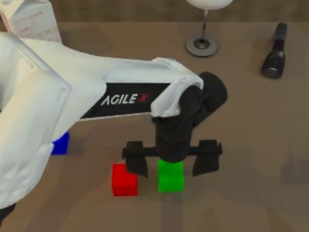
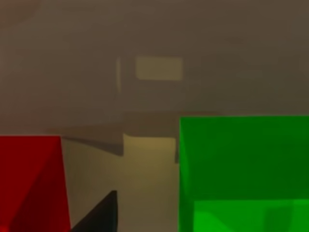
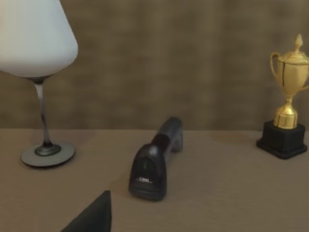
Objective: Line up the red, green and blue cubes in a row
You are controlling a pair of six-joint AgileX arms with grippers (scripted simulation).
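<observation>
Cubes, three, small, plain and solid-coloured, are set on a brown wooden table (image 1: 251,145): the bright red cube (image 1: 124,179) and the bright green cube (image 1: 171,176) are placed side by side near the table's front edge with a narrow gap between them, while the deep blue cube (image 1: 61,143) is found well apart to the left, partly covered by the white left arm. The left gripper (image 1: 171,164) is held directly over the green cube, its black fingers spread wide, one finger (image 1: 136,163) just above the gap beside the red cube and the other on the green cube's far side (neither is seen to touch the cube). In the left wrist view the green cube (image 2: 244,169) and the red cube (image 2: 31,181) are shown close up. Toward the back are recorded a white-bowled wine glass (image 1: 203,41), a black handheld scanner (image 1: 274,50) and a white milk carton with red print (image 1: 31,21). A gold trophy on a black base (image 3: 287,104) is seen in the right wrist view only; whether the right gripper is spread or closed cannot be told.
</observation>
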